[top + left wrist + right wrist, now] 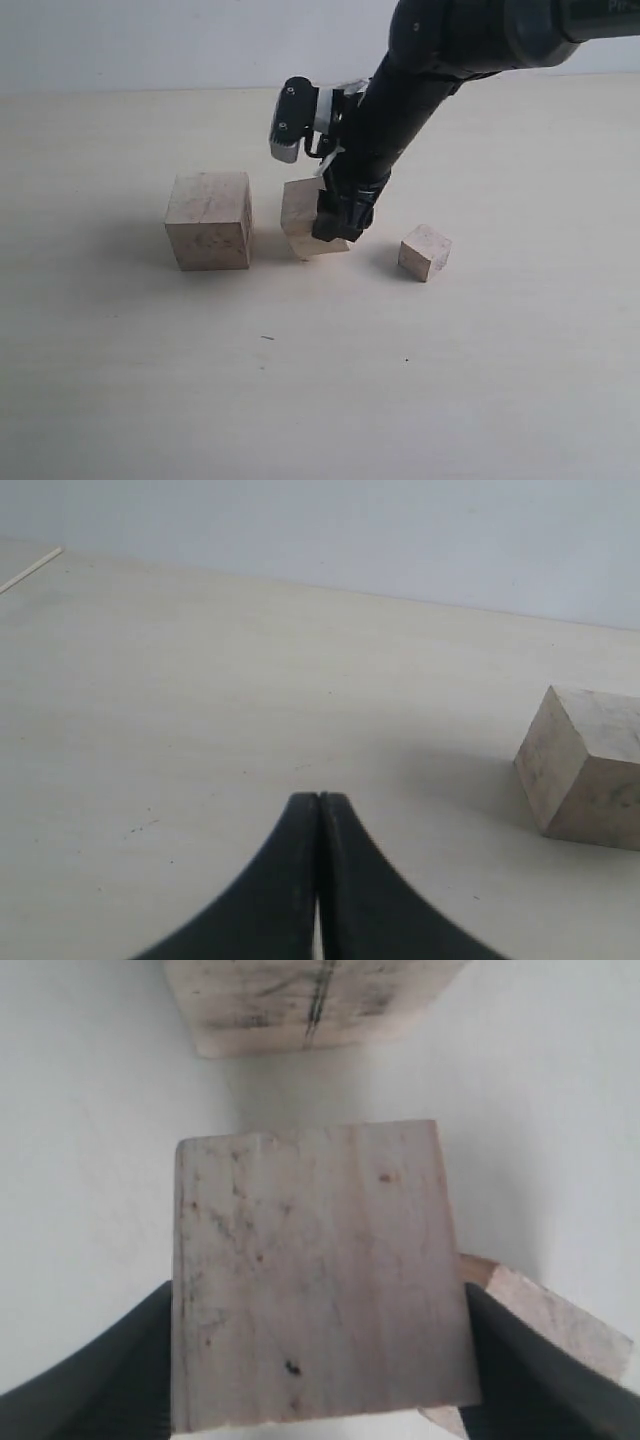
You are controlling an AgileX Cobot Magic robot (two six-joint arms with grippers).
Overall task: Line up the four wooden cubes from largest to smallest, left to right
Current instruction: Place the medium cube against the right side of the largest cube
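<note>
Exterior view: my right claw [335,228] is clamped on a mid-size cube [298,210], just beside the largest cube [208,220] and to its right. The held cube looks tilted; I cannot tell if it touches the counter [300,380]. Smallest cube [425,252] sits apart, further right. Right wrist view: another cube, not the smallest, shows partly under the held one. Left claw [318,815]: fingers pressed together, holding nothing, above bare counter.
</note>
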